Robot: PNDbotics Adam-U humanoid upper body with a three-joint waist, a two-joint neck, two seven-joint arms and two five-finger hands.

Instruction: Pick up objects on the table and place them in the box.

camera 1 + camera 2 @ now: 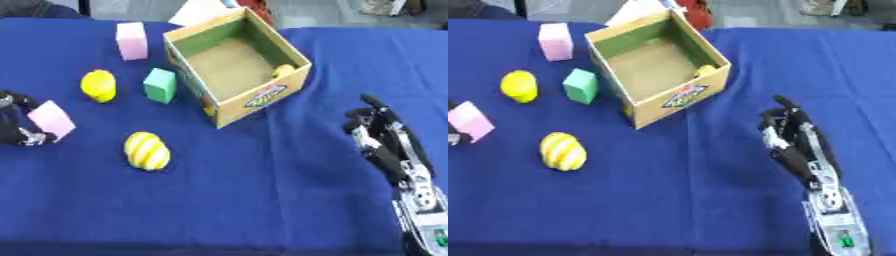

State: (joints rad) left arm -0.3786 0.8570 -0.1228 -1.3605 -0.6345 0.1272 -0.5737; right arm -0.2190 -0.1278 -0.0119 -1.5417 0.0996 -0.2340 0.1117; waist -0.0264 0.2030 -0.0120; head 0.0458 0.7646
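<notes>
So far one yellow item (283, 70) lies in the box (262, 95); the left hand (19, 131) grips a pink block (51, 119), four others wait, and the right hand (789, 135) rests open.

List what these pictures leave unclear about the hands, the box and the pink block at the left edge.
- Left hand: cut off by the left edge in the left eye view, almost gone in the right eye view; whether it grips the pink block is unclear.
- Box: a yellow thing in its near right corner, half hidden by the wall.
- Right hand: seen edge-on, fingers blurred.
</notes>
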